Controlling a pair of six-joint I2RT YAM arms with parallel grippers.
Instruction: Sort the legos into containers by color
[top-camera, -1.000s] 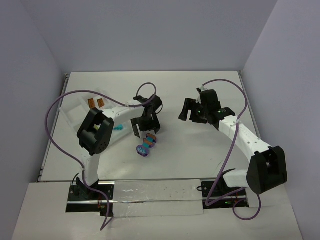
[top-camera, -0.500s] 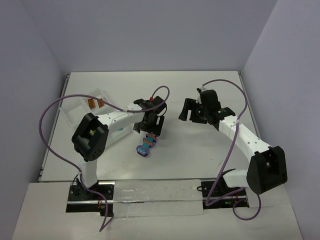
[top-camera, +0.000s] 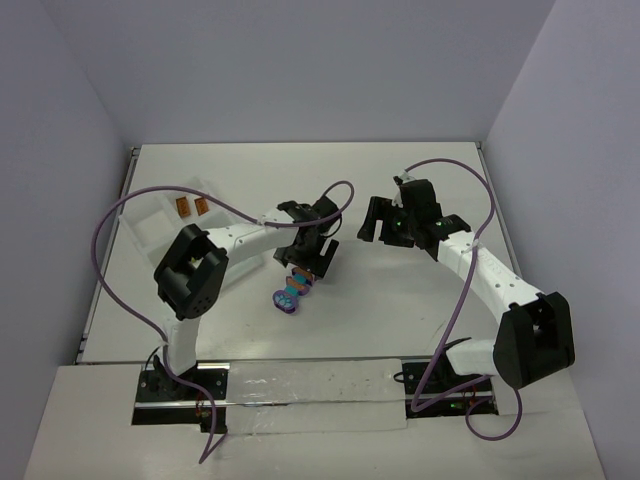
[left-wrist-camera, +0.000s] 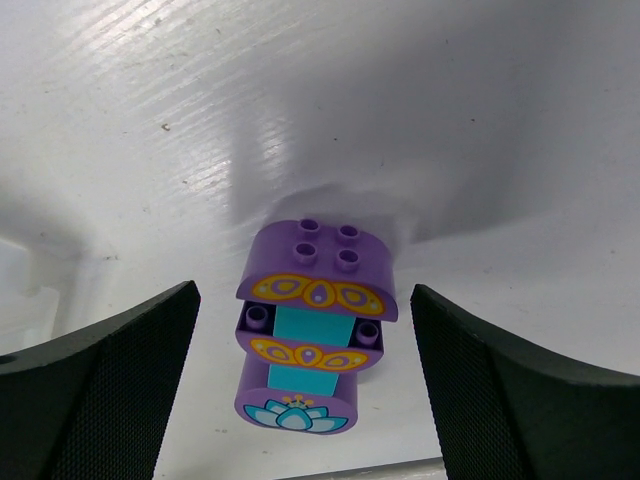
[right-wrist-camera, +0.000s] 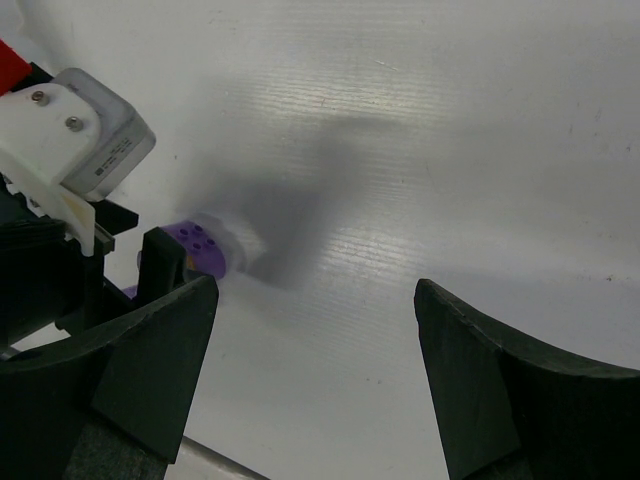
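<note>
Surface: white table (top-camera: 400, 300), grey walls.
Lego cluster (left-wrist-camera: 312, 330): purple-turquoise stack lying mid-table, well apart from tray (top-camera: 150, 230).
Left gripper (top-camera: 308, 258): fingers spread wide, straddling cluster from above, likely set to grab.
Right gripper (top-camera: 383, 222): fingers spread, empty, hovering aside, probably there to help split bricks.

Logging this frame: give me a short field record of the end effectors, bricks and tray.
left end effector: open, purple-turquoise cluster between its fingers, not gripped
right end effector: open, empty, over the table
purple-turquoise cluster: lying on table, outside tray
orange bricks: two, in a far tray compartment
</note>
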